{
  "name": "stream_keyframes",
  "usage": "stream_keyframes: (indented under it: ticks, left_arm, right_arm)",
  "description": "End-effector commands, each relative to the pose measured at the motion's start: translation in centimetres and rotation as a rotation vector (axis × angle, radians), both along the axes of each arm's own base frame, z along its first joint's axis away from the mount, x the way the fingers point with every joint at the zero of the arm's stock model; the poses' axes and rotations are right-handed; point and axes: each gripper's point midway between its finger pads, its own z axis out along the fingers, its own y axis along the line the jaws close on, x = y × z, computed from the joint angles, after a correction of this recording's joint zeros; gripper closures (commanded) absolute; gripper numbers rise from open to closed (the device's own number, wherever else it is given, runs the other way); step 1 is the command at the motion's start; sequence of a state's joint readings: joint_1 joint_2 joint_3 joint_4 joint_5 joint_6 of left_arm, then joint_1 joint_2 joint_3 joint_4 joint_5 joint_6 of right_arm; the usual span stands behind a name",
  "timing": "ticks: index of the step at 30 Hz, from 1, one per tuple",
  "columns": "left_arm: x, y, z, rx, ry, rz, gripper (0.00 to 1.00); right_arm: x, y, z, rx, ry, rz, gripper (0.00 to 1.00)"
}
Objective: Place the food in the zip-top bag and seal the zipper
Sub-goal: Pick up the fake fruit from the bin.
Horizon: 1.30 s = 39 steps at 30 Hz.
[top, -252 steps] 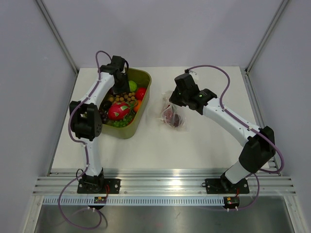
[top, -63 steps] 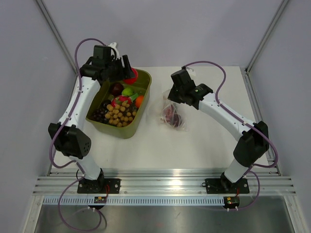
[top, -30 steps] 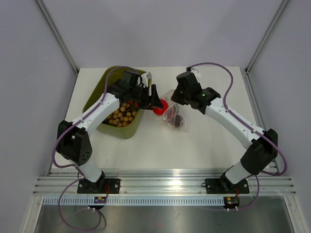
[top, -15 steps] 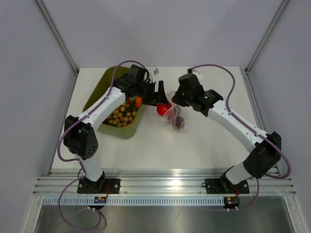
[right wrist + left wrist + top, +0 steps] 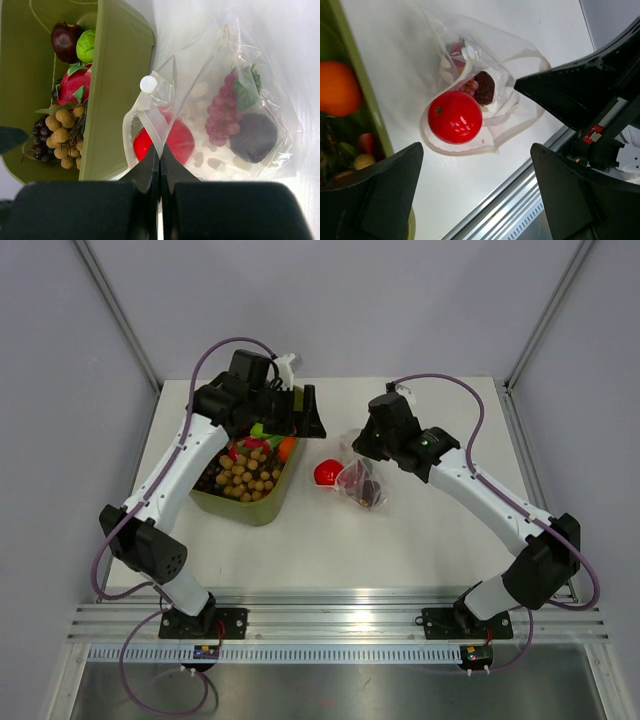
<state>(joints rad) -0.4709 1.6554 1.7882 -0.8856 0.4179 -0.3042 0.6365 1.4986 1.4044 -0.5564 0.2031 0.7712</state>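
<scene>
A white flat table (image 5: 420, 540). On its left side, an olive-green plastic tub (image 5: 252, 512) full of toy food: lots of little tan balls (image 5: 246, 472), a round orange toy fruit (image 5: 287, 448), bits of green and red. Up over the tub's far right corner, the left gripper (image 5: 304, 412), black fingers spread wide, nothing between them. Right of the tub, a shiny red round toy fruit (image 5: 326, 473), lying in the open mouth of a clear crinkly plastic bag (image 5: 352, 472). Inside the bag, dark purple lumps (image 5: 364, 487). At the bag's far edge, the right gripper (image 5: 362, 452), tips hidden under its own wrist.
</scene>
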Motion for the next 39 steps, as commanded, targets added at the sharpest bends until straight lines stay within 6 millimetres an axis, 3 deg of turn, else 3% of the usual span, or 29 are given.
stream_keyframes:
  ticks: [1,5,6,11,14,15,17,18,24,27,29,35,39]
  left_arm:
    - [1.6,3.8,3.9,-0.016,-0.112,0.102,0.09]
    - [4.8,8.6,3.3,0.04,-0.122,0.285,0.12]
    - [6.1,11.1,2.9,0.111,-0.135,0.389,0.14]
    - [10.7,16.9,-1.9,0.366,-0.086,0.623,0.18]
    - [12.8,18.2,-3.0,0.427,-0.116,0.691,0.16]
    - [13.6,18.6,-4.4,0.464,-0.098,0.705,0.16]
    - [14.8,19.4,-4.7,0.516,-0.118,0.734,0.16]
    - [15.6,19.5,-6.3,0.55,-0.098,0.721,0.16]
    - [17.8,20.8,-8.5,0.686,-0.135,0.676,0.16]
    - [18.8,21.6,-9.8,0.722,-0.138,0.695,0.24]
    - [19.3,21.6,-11.8,0.743,-0.112,0.69,0.25]
    - [21.0,21.7,-14.9,0.771,-0.077,0.68,0.15]
    - [21.7,21.9,-16.1,0.748,-0.054,0.683,0.03]
  right_arm:
    - [0.0,0.3,3.0,0.069,-0.075,0.012,1.0]
    - [-0.3,0.2,3.1,0.072,-0.081,0.021,1.0]
    - [-0.3,0.1,3.2,0.07,-0.086,0.018,1.0]
    - [-0.3,-0.2,3.5,0.064,-0.095,0.014,1.0]
    - [-0.2,0.0,3.4,0.065,-0.092,0.018,1.0]
    - [-0.1,0.1,3.6,0.067,-0.094,0.018,1.0]
    - [0.0,0.3,3.3,0.066,-0.084,0.022,1.0]
    - [0.1,0.3,3.3,0.066,-0.084,0.022,1.0]
    - [0.4,0.6,3.3,0.05,-0.073,0.026,1.0]
    - [0.6,0.6,3.5,0.043,-0.078,0.03,1.0]
    - [0.7,0.9,3.8,0.047,-0.082,0.037,1.0]
    - [0.9,1.2,3.2,0.046,-0.07,0.046,1.0]
    - [1.0,1.7,3.1,0.053,-0.063,0.062,1.0]
